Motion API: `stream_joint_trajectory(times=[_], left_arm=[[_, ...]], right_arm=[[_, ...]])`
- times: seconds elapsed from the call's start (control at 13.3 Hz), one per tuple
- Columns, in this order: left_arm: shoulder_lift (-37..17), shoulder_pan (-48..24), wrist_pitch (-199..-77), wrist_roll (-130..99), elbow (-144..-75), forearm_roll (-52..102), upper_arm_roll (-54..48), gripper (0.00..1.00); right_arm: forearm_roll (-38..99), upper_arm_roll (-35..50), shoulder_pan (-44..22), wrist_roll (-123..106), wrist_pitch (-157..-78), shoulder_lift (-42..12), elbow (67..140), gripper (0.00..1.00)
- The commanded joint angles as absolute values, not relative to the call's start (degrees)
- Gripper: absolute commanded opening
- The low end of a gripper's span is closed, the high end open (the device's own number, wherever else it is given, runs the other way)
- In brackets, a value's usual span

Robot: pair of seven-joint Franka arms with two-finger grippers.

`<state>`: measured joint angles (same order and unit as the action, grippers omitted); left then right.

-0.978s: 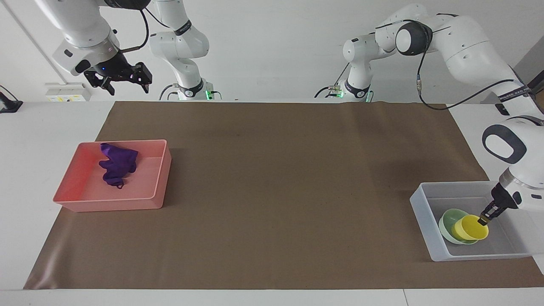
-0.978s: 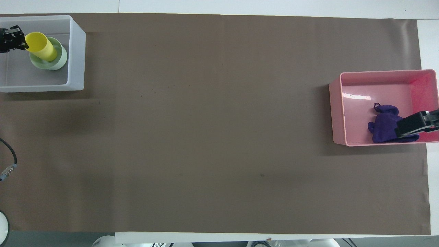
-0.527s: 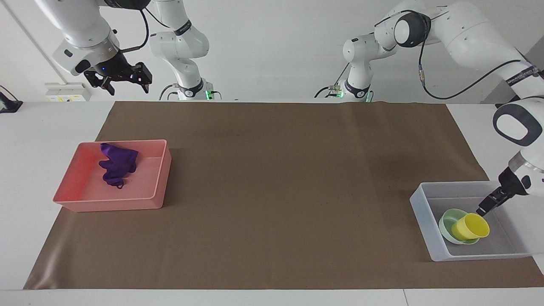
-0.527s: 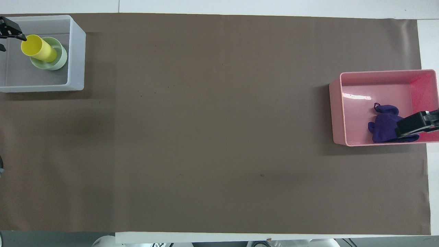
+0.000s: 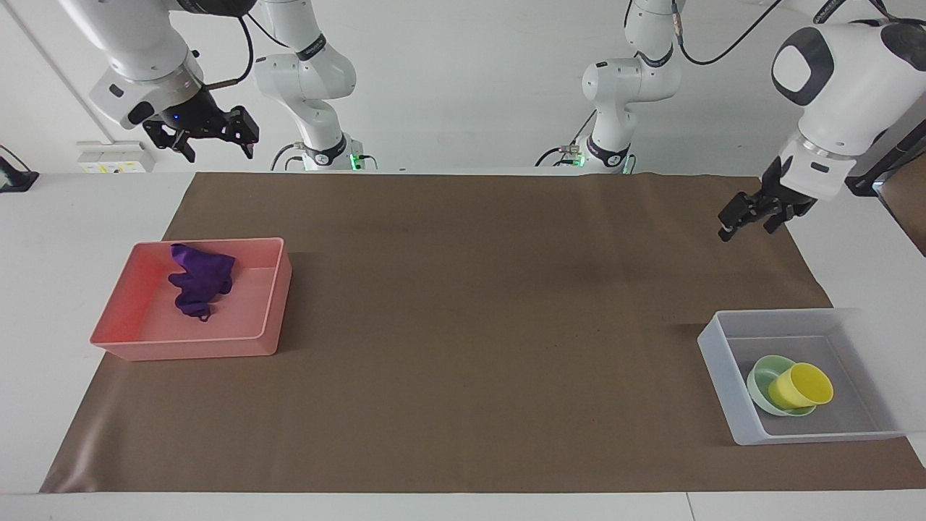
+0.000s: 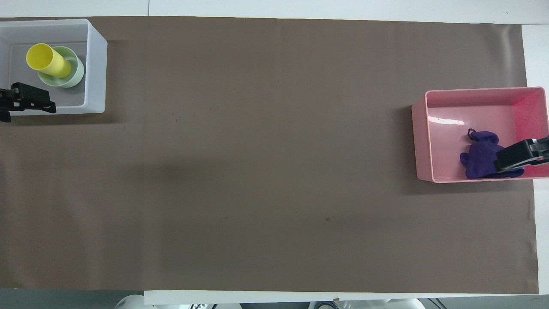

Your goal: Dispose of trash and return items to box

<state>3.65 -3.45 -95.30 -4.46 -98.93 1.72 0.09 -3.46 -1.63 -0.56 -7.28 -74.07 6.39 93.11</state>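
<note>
One yellow cup [image 5: 801, 386] leans in one green bowl [image 5: 767, 376] inside the grey box [image 5: 723, 369]; one purple wad [image 5: 200, 281] lies in the pink tray [image 5: 268, 304]. Both tools, left [image 5: 745, 219] and right [image 5: 210, 141], hang open, empty.

Yellow cup [image 5: 801, 386] tilted in green bowl [image 5: 768, 376] inside grey bin [image 5: 716, 359]

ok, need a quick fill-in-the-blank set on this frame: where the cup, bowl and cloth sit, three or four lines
1. The yellow cup lies tilted in the ____ bowl.
2. Both sit inside the grey-white ____.
3. The purple cloth lies in the ____ tray.
4. The left gripper holds ____, up over the brown mat; the right gripper waits raised.

Missing words: mint-green; box; pink; nothing
</note>
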Motion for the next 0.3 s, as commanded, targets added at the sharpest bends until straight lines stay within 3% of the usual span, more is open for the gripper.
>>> stream_joint_trajectory(times=[0.0, 0.23], left_arm=[[-1.3, -5.4, -85.3, -0.7, -87.6, 0.7, 0.4, 1.0], [-1.8, -5.2, -84.2, 1.9, -86.7, 0.3, 0.6, 1.0]], right_arm=[[-3.0, -1.5, -0.1, -7.9, -73.6, 7.1, 93.7, 1.0], [-3.0, -1.6, -0.1, -7.9, -73.6, 7.1, 93.7, 1.0]])
